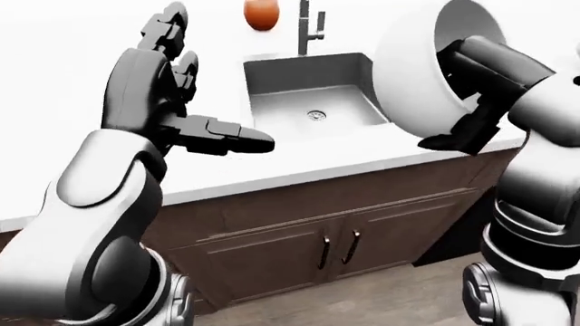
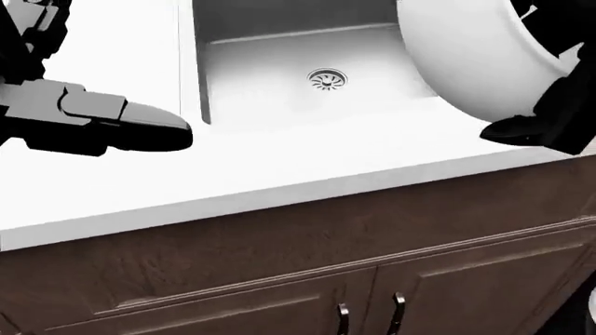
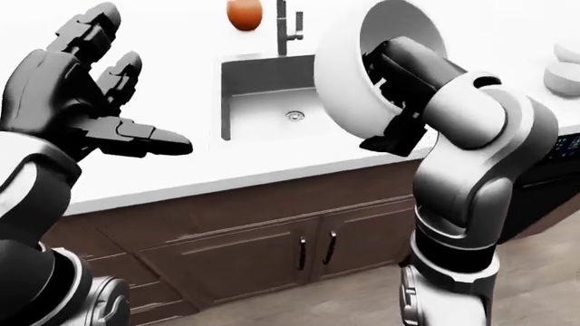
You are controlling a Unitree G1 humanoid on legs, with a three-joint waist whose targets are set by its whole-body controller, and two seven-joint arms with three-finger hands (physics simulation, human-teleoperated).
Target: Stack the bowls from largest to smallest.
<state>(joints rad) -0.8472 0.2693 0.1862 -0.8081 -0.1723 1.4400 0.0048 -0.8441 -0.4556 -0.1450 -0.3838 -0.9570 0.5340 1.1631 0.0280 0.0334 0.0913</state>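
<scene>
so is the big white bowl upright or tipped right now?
Tipped. The big white bowl sits on its side in the right hand, its opening facing the right-eye view's right, above the counter edge.

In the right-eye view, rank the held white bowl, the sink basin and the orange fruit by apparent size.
1. White bowl, though nearness to the camera enlarges it.
2. Sink basin, looking similar; its right side is hidden, so this order is unsure.
3. Orange fruit, clearly smallest.
</scene>
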